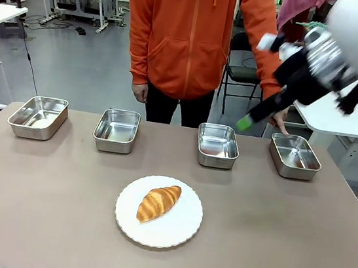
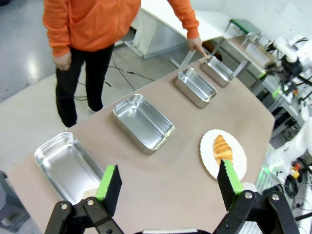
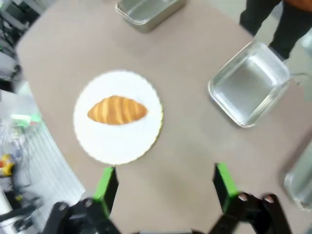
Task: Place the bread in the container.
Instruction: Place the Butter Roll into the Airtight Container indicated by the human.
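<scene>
Bread (image 1: 159, 203) lies flat in the middle of the white plate (image 1: 178, 238), untouched. Right gripper (image 3: 164, 187) hangs high to the plate's right, jaws spread wide, nothing between them. Left gripper (image 2: 169, 183) is likewise released and empty, high off the plate's left. Four steel pans (image 1: 116, 130) sit in a row beyond the plate. A person's hand (image 1: 278, 122) is at the pan farthest right, probably the container (image 1: 294, 156) meant, though that patch is motion-blurred. Risks: dropping into a look-alike pan; pads crushing the flaky crust or dragging the plate; the arm meeting that hand at drop-off.
</scene>
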